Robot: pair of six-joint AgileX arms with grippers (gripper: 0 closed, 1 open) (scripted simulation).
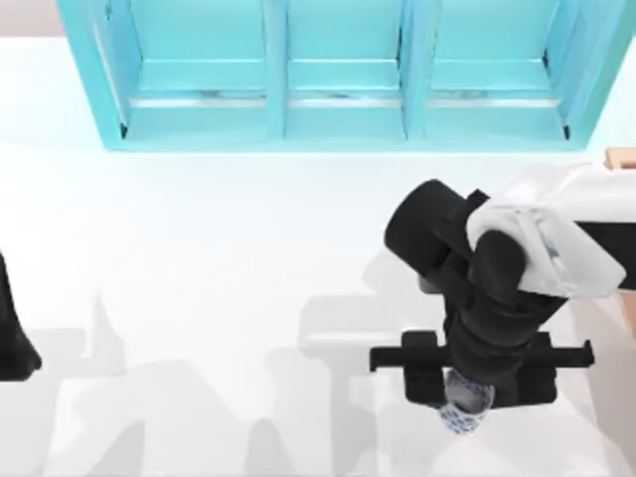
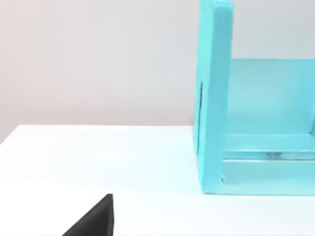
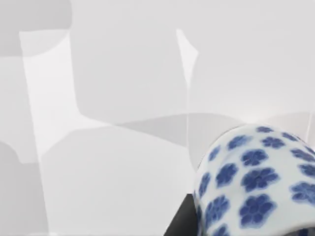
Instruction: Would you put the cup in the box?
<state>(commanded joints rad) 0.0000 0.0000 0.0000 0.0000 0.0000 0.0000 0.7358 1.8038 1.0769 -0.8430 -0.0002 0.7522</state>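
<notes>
White tabletop (image 1: 219, 258) before a turquoise compartmented shelf unit (image 1: 338, 79): the right gripper (image 1: 467, 397), near the table's front right, pinches the small white cup with blue flower pattern (image 1: 465, 407), apparently lifted. Delivery remains, the tan wooden box (image 1: 622, 159) just showing at the right edge. The left arm (image 1: 15, 328) sits parked at left, its claw's state impossible to tell.

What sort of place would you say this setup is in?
Probably a simulated tabletop workspace: a plain white table, a turquoise shelf unit at its back, and the right gripper over a blue-flowered cup.
</notes>
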